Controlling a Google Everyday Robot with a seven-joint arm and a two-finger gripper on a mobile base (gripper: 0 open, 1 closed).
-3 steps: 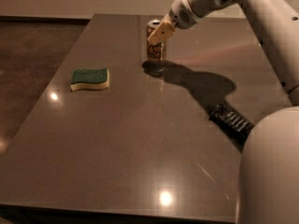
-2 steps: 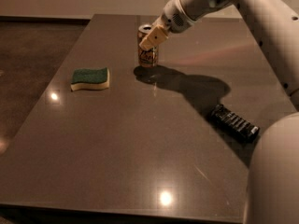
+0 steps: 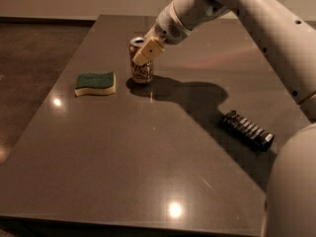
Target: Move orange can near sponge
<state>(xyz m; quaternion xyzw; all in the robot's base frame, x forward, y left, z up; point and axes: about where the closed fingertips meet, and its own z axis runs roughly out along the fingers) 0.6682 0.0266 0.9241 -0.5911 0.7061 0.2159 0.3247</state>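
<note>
The orange can [image 3: 141,71] is held upright just above the dark table [image 3: 148,152], a short way right of the sponge [image 3: 95,83]. The sponge lies flat, green top up over a pale yellow base, with a small gap between it and the can. My gripper [image 3: 144,51] reaches in from the upper right and is shut on the can's upper part; one pale finger [image 3: 148,52] lies across the can's front. The can's base appears to hang slightly above the table.
A black ribbed oblong object [image 3: 247,130] lies on the right part of the table. My white arm [image 3: 256,23] crosses the upper right and its body fills the lower right corner. The table's left edge drops to a dark floor [image 3: 29,73].
My gripper has carried the orange can leftward across the table, bringing it close beside the sponge. The sponge and the black object have not moved.
</note>
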